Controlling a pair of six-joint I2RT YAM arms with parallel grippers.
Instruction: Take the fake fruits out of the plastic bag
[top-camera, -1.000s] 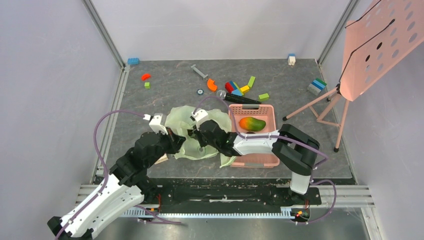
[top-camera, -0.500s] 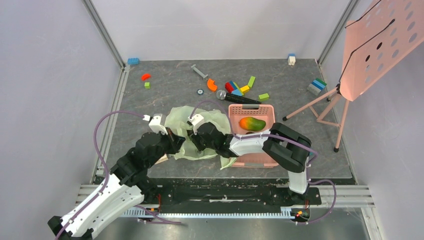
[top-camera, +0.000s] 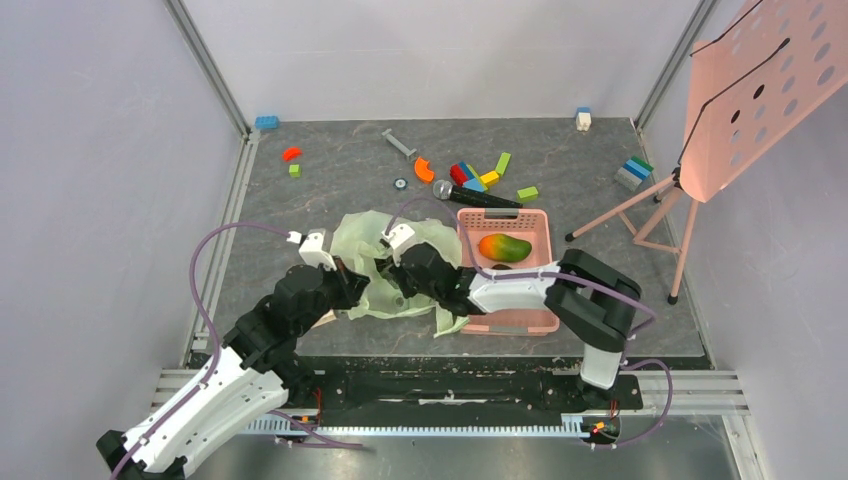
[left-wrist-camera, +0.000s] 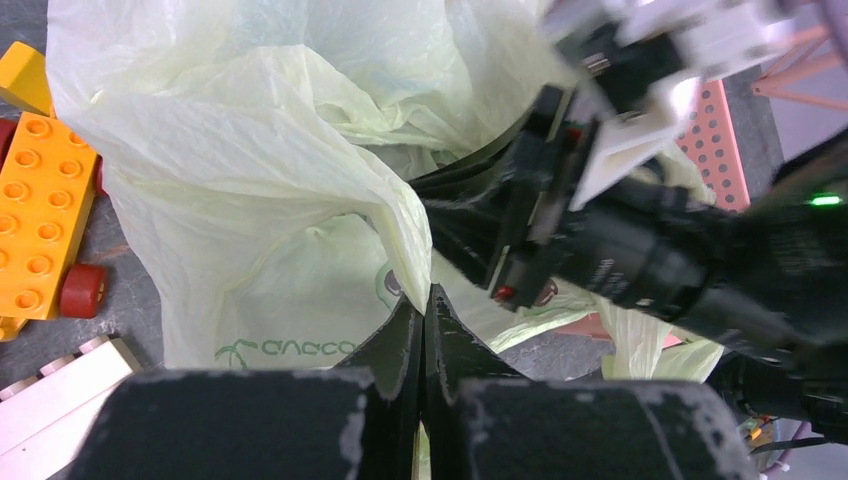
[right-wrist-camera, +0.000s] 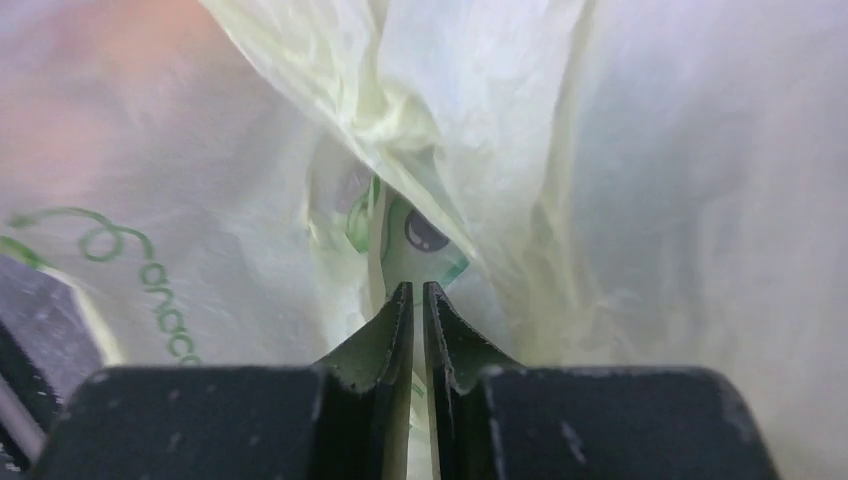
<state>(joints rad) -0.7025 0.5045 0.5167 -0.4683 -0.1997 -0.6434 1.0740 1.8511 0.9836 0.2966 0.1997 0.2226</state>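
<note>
The pale green plastic bag (top-camera: 385, 262) lies crumpled mid-table, left of the pink basket (top-camera: 510, 318). My left gripper (top-camera: 353, 287) is at the bag's left edge; in the left wrist view its jaws (left-wrist-camera: 427, 292) are shut on a fold of the bag's film (left-wrist-camera: 250, 150). My right gripper (top-camera: 398, 280) reaches into the bag from the right; in the right wrist view it (right-wrist-camera: 417, 288) pinches a thin fold of the film (right-wrist-camera: 620, 180). The orange-red-green mango (top-camera: 504, 247) lies in the basket. The other fruits are hidden.
Coloured blocks (top-camera: 478, 177) and a black microphone (top-camera: 480, 197) lie behind the basket. More blocks are at the back left (top-camera: 291, 155) and back right (top-camera: 632, 172). A pink stand (top-camera: 650, 215) is at the right. Orange blocks (left-wrist-camera: 35, 220) lie left of the bag.
My right gripper pushed left into the bag and has drawn back a little to the right, tugging the film. The bag's lower right corner has shifted. The left arm barely moved.
</note>
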